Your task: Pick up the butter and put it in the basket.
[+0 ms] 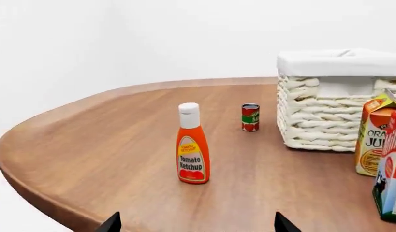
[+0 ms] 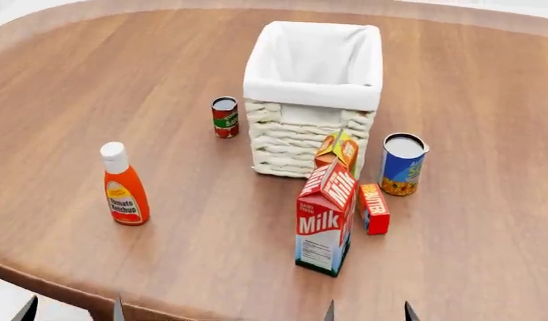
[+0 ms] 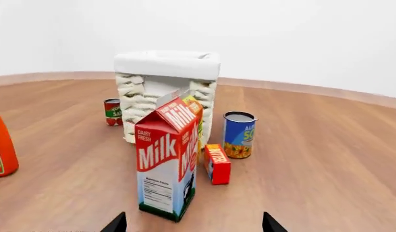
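Landmark: the basket (image 2: pixel 313 100) stands upright toward the far middle of the bench (image 2: pixel 488 254), white liner folded over its rim.
Butter (image 2: pixel 374 208): lying flat on the near-right side of the basket, just beside the milk carton (image 2: pixel 326 224).
Milk carton: upright, directly nearer than the basket.
Juice carton (image 2: pixel 337 151): squeezed between milk carton and the basket's near wall, mostly hidden.
Blue can (image 2: pixel 402 164): upright off the basket's near-right corner, just beyond the butter.
Red can (image 2: pixel 225 117): just left of the basket.
Ketchup bottle (image 2: pixel 124 188): upright, well left and nearer than the basket.
Left hand (image 2: pixel 73 311): only fingertips peek in at the near edge, spread apart.
Right hand (image 2: pixel 369 311): same, tips apart, nearer than the milk carton.
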### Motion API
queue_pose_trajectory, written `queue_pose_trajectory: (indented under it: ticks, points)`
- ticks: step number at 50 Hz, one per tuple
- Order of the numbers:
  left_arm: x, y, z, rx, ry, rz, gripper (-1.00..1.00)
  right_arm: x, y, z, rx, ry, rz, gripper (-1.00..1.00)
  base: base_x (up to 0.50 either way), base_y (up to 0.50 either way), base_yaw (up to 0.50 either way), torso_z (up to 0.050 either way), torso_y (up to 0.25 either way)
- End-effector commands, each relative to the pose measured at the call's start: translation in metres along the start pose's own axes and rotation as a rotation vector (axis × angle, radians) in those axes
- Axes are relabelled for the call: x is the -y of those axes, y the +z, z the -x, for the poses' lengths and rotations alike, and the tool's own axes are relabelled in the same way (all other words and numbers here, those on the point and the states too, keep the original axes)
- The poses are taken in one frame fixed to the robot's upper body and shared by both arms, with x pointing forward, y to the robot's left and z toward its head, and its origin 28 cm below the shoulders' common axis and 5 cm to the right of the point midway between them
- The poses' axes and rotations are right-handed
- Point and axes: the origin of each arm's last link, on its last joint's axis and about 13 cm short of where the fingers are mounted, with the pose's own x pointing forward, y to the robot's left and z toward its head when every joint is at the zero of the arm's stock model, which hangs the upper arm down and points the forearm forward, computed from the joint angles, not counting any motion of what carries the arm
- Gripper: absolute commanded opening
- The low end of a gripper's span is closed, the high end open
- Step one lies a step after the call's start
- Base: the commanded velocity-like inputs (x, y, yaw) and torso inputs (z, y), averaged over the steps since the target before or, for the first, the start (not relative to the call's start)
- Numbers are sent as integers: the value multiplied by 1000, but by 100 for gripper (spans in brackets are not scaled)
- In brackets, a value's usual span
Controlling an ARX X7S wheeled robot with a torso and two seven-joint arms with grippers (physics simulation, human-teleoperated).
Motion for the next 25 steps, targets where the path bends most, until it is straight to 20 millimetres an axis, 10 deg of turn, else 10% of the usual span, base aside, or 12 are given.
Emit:
queue_pose_trajectory:
  ticks: [1,25]
  points:
    - [0,3,7,-11,-37,19,100,-2,4,6,-1,26,28,100,0,0,500,0,0]
    - [0,4,4,-12,-44,14,100,-4,9,3,14,55,37,100,26,-79,354,0,0]
